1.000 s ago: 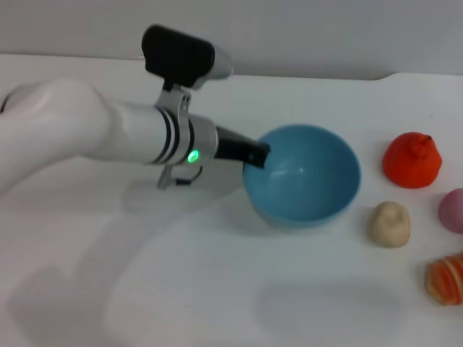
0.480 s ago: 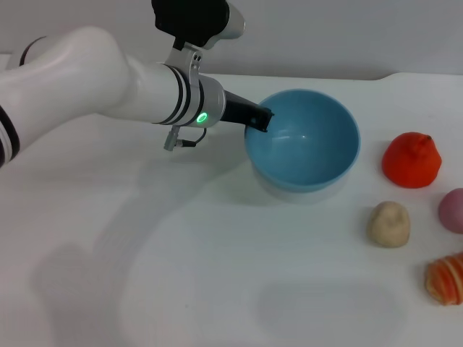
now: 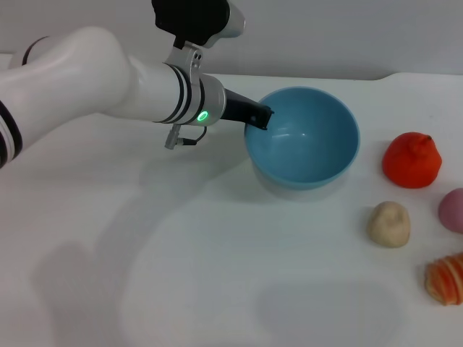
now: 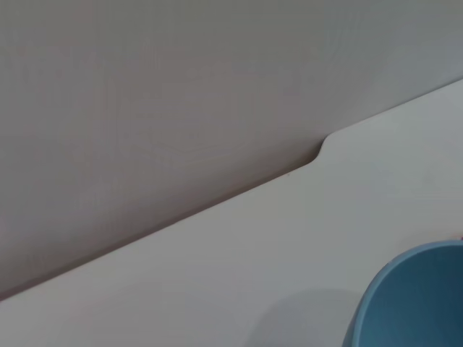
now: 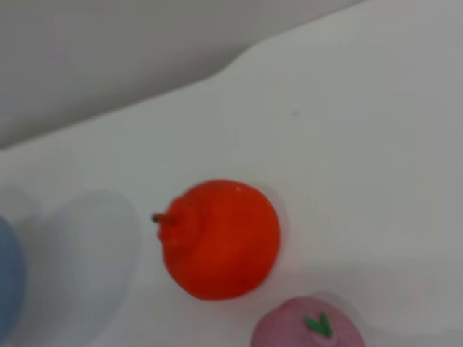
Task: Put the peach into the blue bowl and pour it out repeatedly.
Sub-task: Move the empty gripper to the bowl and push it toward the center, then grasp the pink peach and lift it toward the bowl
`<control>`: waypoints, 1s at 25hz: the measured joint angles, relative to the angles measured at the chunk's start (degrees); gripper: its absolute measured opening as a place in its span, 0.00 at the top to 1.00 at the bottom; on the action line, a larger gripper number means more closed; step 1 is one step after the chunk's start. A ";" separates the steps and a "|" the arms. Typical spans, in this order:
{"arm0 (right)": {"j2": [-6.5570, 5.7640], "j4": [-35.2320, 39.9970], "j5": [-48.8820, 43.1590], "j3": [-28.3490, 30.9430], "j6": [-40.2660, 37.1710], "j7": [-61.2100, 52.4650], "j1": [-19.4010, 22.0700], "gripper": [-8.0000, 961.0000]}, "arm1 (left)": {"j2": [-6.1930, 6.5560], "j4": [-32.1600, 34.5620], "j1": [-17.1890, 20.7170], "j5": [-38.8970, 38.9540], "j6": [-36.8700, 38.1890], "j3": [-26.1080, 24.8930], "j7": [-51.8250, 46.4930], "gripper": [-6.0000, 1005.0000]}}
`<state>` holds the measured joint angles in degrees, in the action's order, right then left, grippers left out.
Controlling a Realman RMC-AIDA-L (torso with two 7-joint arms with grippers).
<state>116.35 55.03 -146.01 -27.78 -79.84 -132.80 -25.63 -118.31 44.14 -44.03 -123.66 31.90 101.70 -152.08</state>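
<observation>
The blue bowl (image 3: 304, 144) hangs tilted a little above the white table, its inside bare. My left gripper (image 3: 258, 117) is shut on the bowl's near-left rim, one dark finger reaching inside. The left wrist view shows only a slice of the bowl (image 4: 412, 303). The pink-mauve peach (image 3: 453, 210) rests on the table at the far right edge, well apart from the bowl. It also shows in the right wrist view as the peach (image 5: 309, 327) with a small green stem mark. My right gripper does not show in any view.
An orange-red pointed fruit (image 3: 411, 160) (image 5: 221, 238) sits right of the bowl, behind the peach. A beige lump (image 3: 388, 223) and an orange striped piece (image 3: 445, 279) lie nearer the front right. A grey wall runs along the table's back edge (image 4: 217, 206).
Over the last second my left arm has raised the bowl off the table and carried it slightly backward. Since half a second ago it has barely moved.
</observation>
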 joint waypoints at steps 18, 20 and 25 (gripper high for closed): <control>1.95 -12.16 -2.72 -6.32 13.81 1.98 -4.67 0.30 | -0.08 -0.02 0.15 0.01 -0.27 -0.02 0.19 1.00; 1.95 -12.10 -2.76 -6.81 12.76 2.04 -4.87 0.37 | -0.07 -0.02 0.25 0.01 -0.31 0.02 0.20 1.00; 1.97 -11.39 -2.97 -8.14 12.84 2.00 -5.13 0.60 | -0.07 -0.02 0.33 0.00 -0.39 0.12 0.20 1.00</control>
<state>118.32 43.64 -148.98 -35.93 -66.99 -130.81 -30.76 -118.39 44.12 -43.70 -123.66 31.51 101.83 -151.87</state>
